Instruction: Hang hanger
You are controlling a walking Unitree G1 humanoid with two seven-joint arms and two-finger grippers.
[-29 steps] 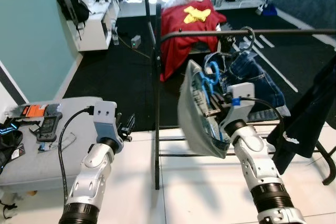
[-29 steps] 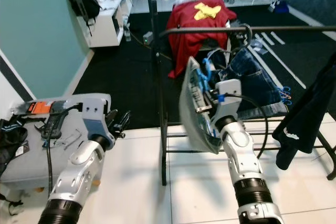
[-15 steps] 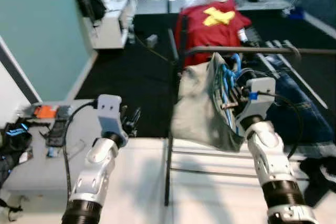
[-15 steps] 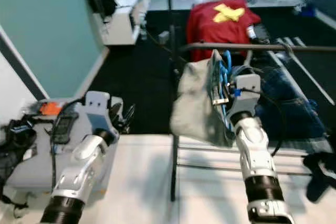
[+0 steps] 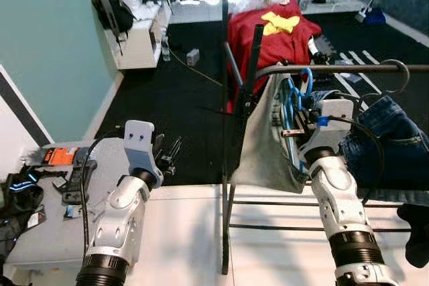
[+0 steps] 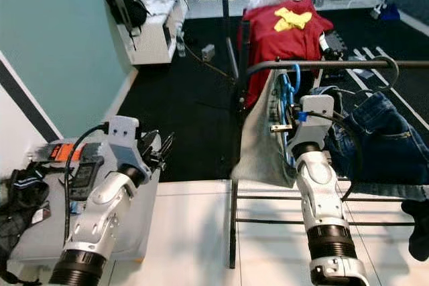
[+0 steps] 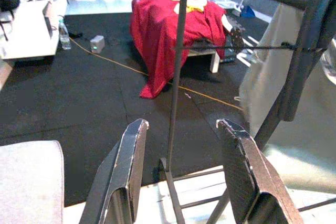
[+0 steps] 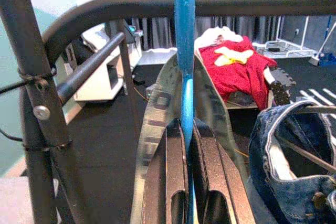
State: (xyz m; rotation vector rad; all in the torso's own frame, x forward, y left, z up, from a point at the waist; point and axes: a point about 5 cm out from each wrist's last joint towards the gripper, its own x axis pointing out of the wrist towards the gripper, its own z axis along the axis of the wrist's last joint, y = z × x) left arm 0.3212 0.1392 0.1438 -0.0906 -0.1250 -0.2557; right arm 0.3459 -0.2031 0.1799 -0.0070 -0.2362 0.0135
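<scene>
Pinching the blue hanger (image 8: 184, 51) between closed fingers, your right end effector (image 5: 299, 122) holds it and its grey garment (image 5: 263, 140) just beside the black rail (image 5: 348, 68), hook up ready to catch, while your left end effector (image 7: 181, 174) waits open and empty.

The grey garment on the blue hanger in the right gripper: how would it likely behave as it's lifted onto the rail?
The grey garment drapes in soft folds, so it is probably floppy and may swing or brush the rail. The thin blue hanger looks stiff, pinched between the right gripper jaws, so it could pivot in that narrow grip. The load seems light.
</scene>
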